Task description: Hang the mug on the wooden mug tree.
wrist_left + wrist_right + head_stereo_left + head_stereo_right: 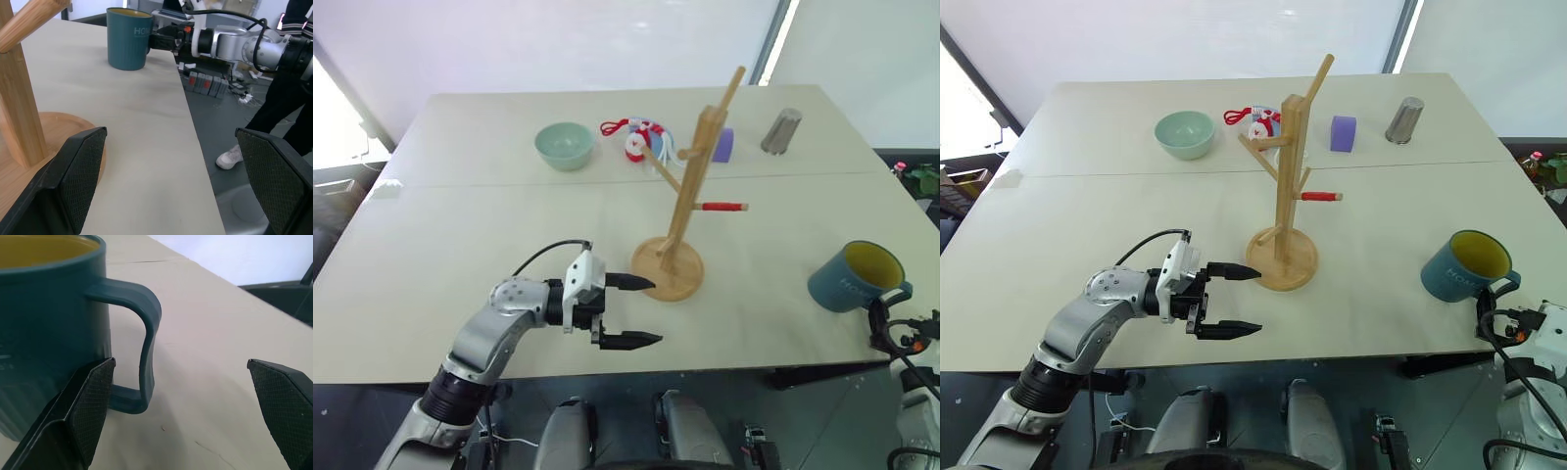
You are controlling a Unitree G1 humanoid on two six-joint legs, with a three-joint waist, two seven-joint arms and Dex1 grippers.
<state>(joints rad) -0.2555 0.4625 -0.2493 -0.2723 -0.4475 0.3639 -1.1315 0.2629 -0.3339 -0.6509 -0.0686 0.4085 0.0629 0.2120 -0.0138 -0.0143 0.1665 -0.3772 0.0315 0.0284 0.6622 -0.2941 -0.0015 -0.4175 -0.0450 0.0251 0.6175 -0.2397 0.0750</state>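
The teal-blue mug (pixel 855 276) with a yellow inside stands upright near the table's right front edge, its handle facing my right gripper (pixel 183 401). That gripper is open and level. The mug's handle (pixel 146 342) sits between the fingers, close to one finger (pixel 90 406), with no grip on it. The wooden mug tree (pixel 677 230) stands mid-table on its round base, one peg red-tipped. My left gripper (pixel 654 311) is open and empty, pointing right. Its far fingertip is just beside the tree's base (pixel 54 132).
At the table's back are a pale green bowl (pixel 564 145), a red-and-white trinket (pixel 634 137), a purple block (pixel 723 144) and a grey metal cylinder (pixel 781 131). A person's legs (pixel 288 98) stand on the floor beyond the table's right edge.
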